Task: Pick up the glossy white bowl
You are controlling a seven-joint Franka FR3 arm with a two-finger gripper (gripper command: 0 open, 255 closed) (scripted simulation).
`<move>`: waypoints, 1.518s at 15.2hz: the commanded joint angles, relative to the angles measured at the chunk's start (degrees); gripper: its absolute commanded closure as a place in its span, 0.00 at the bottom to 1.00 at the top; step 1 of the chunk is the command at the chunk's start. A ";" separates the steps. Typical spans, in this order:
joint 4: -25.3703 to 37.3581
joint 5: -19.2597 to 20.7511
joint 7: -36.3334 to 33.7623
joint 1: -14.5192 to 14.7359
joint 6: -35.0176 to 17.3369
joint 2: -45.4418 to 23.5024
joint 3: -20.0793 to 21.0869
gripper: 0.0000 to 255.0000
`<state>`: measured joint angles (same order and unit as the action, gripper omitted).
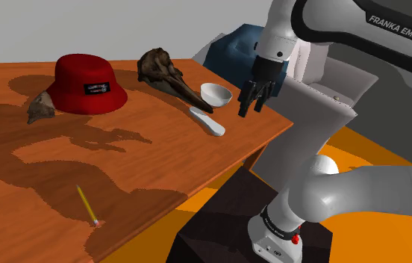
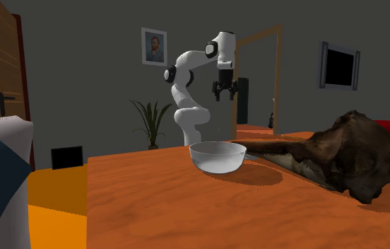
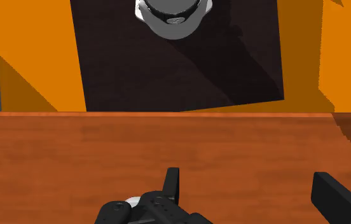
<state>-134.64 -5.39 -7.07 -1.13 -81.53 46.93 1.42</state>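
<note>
Just beside the claw (image 1: 251,107), toward the shoulder view's left, the bowl (image 1: 216,93) stands upright on the wooden table (image 1: 122,172): small, round, glossy white, thin-rimmed. The claw hangs above the table edge, fingers spread, clear of the bowl.

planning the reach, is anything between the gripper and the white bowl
Nothing visible does. The open gripper hangs over the table edge beside the bowl, only bare wood between them. The beaked skull and a white scoop lie close by, off that path.
</note>
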 commanded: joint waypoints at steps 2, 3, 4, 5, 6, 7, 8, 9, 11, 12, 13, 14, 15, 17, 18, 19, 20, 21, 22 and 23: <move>0.27 0.60 0.03 -0.38 -1.45 -1.79 -0.09 0.00; 0.61 1.19 0.04 -0.78 -2.86 -3.62 -0.17 0.00; 1.02 1.77 0.03 -1.17 -4.24 -5.47 -0.26 0.00; 1.49 2.35 0.00 -1.58 -5.58 -7.34 -0.35 0.00; 2.04 2.93 -0.06 -1.97 -6.88 -9.24 -0.45 0.00; 2.65 3.50 -0.15 -2.36 -8.13 -11.16 -0.55 0.00; 3.33 4.08 -0.25 -2.74 -9.34 -13.10 -0.66 0.00; 4.08 4.65 -0.37 -3.13 -10.49 -15.05 -0.77 0.00; 5.78 5.79 -0.68 -3.87 -12.65 -18.98 -1.02 0.00; 6.73 6.35 -0.85 -4.25 -13.65 -20.97 -1.14 0.00; 7.75 6.91 -1.04 -4.61 -14.59 -22.96 -1.27 0.00; 8.83 7.47 -1.24 -4.96 -15.47 -24.95 -1.42 0.00; 9.97 8.02 -1.46 -5.30 -16.30 -26.96 -1.57 0.00; 12.46 9.12 -1.91 -5.96 -17.77 -30.97 -1.90 0.00; 13.80 9.65 -2.14 -6.28 -18.42 -32.98 -2.08 0.00; 15.21 10.18 -2.38 -6.59 -19.00 -34.99 -2.26 0.00; 16.68 10.70 -2.62 -6.88 -19.53 -37.01 -2.46 0.00; 18.22 11.21 -2.85 -7.16 -19.99 -39.02 -2.67 0.00; 19.83 11.70 -3.08 -7.44 -20.39 -41.04 -2.88 0.00; 21.50 12.18 -3.31 -7.72 -20.73 -43.07 -3.10 0.00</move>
<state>-114.19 6.27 -10.01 -8.58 -101.37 5.80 -1.51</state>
